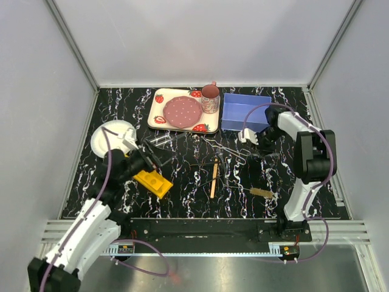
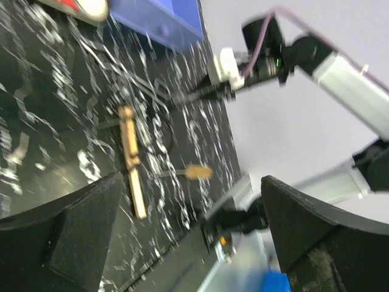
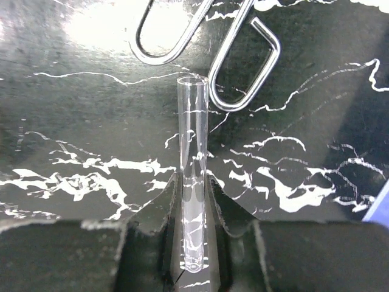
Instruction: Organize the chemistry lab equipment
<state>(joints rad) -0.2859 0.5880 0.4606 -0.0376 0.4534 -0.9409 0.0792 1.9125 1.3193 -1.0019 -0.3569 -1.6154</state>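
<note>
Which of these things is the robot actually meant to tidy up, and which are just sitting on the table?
Part of the job:
- yellow rack
- glass tube
- wire tongs
- wooden stick
- tube brush

Just lying about:
- strawberry-print tray
- pink plate
- cup
- white plate

The blue box could be either.
</note>
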